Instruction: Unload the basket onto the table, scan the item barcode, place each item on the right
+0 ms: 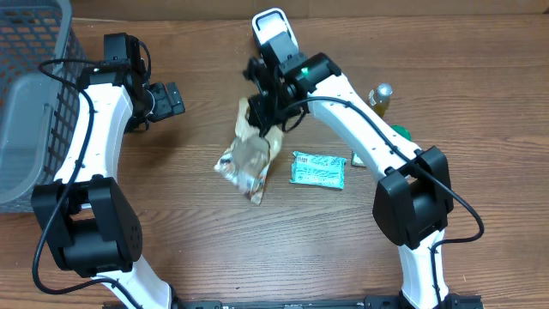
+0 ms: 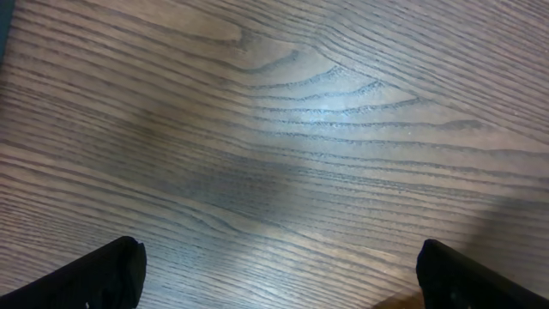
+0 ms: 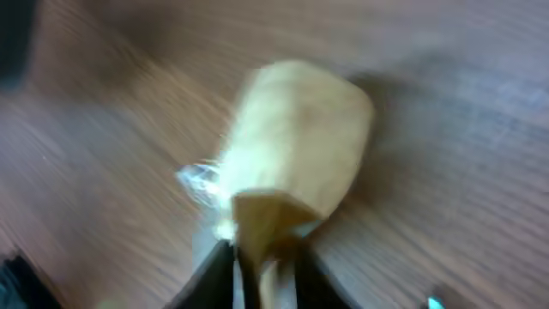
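Note:
The item is a tan and clear snack bag (image 1: pixel 249 159). It slants down to the wooden table, with its upper end at my right gripper (image 1: pixel 262 112). In the blurred right wrist view the bag (image 3: pixel 296 146) hangs from my right gripper (image 3: pixel 264 257), whose narrow jaws pinch its top edge. Just behind that gripper stands a white scanner-like device (image 1: pixel 273 30). My left gripper (image 1: pixel 167 99) hovers at the left, wide open. In the left wrist view only bare wood shows between the tips of the left gripper (image 2: pixel 279 266).
A teal packet (image 1: pixel 319 169) lies right of the bag. A small bottle (image 1: pixel 381 96) and a green object (image 1: pixel 401 133) sit behind the right arm. A grey wire basket (image 1: pixel 34 103) fills the left edge.

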### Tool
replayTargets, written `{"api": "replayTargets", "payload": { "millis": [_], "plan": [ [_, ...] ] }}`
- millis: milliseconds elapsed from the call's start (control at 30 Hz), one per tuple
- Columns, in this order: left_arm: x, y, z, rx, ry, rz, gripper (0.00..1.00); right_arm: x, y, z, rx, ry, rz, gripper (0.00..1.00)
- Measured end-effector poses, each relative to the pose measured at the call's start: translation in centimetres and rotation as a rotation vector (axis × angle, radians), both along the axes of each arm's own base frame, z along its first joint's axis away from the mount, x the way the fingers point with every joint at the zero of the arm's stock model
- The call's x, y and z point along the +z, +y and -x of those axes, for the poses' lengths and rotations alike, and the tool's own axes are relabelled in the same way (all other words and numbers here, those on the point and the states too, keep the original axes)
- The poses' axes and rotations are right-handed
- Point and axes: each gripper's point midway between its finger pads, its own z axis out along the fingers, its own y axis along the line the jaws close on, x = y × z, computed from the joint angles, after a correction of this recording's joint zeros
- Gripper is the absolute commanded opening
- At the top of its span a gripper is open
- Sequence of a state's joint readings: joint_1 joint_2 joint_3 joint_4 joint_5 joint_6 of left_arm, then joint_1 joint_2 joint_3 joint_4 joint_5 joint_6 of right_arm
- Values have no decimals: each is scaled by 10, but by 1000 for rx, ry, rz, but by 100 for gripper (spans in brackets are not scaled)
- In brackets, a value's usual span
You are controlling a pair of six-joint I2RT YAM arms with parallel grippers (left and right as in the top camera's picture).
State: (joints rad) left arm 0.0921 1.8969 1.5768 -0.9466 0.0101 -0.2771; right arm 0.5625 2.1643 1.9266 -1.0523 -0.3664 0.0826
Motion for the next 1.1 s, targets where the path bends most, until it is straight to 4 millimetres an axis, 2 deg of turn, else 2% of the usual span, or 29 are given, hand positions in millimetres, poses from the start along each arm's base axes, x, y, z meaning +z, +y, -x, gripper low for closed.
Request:
{"api": "replayTargets", "payload": {
  "millis": [133, 333, 433, 600, 833, 933, 1033, 1067, 1100],
  "plan": [
    [0, 0, 0, 0, 0, 0, 100, -28, -11, 19, -12, 89, 47, 47],
    [0, 0, 0, 0, 0, 0, 100, -50, -17, 29, -18, 126, 69, 49],
    [0, 0, 0, 0, 0, 0, 100, -62, -20, 33, -20, 137, 75, 56],
    [0, 0, 0, 0, 0, 0, 99, -83, -27, 44, -20, 166, 93, 60],
    [0, 0, 0, 0, -1, 0, 99, -86, -23, 38, -19, 135, 74, 66],
    [5, 0, -15, -3, -65, 2, 99, -86, -23, 38, -19, 134, 75, 73],
    [4, -19, -10, -36, -46, 107, 100, -86, -24, 38, -20, 135, 76, 75],
    [4, -28, -6, -50, -31, 154, 95, -86, -24, 38, -20, 134, 76, 77],
    [4, -40, 1, -68, -6, 220, 83, -86, -24, 38, -20, 134, 78, 78]
  ]
}}
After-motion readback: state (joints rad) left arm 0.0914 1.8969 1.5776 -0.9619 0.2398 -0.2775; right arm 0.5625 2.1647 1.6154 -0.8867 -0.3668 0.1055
